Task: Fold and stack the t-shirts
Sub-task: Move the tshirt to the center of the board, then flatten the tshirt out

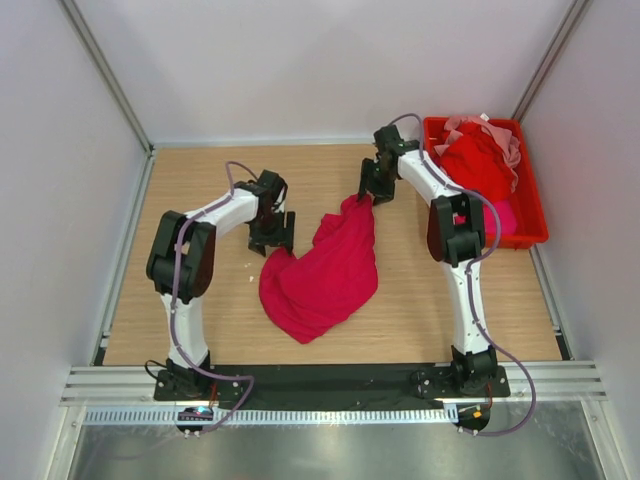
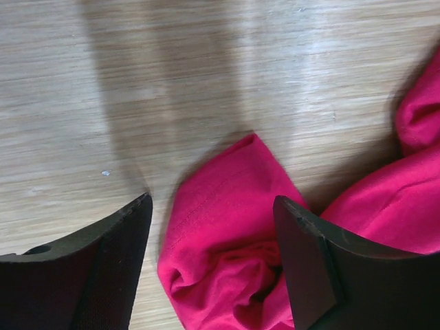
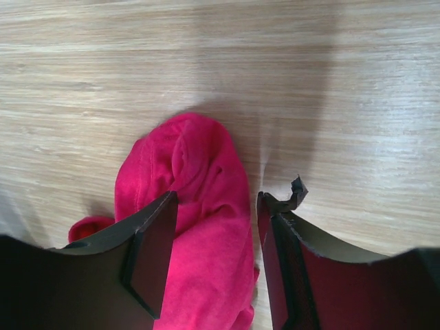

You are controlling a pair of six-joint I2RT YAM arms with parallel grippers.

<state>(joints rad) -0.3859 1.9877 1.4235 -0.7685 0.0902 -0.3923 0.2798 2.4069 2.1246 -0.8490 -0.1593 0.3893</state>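
The top camera sits high above the near edge of the table and looks down and forward. It is far enough off that the whole tabletop fits, with the shirt near the middle and the bin to the shirt's far right.

The left wrist camera rides just behind the left gripper. It looks steeply down between the fingers, very close over the shirt's left corner.

The right wrist camera is set the same way behind the right gripper, close over the shirt's far tip.

Each wrist view shares with the top view only its own end of the shirt and the wood beside it. The two wrist views show different ends of the shirt.
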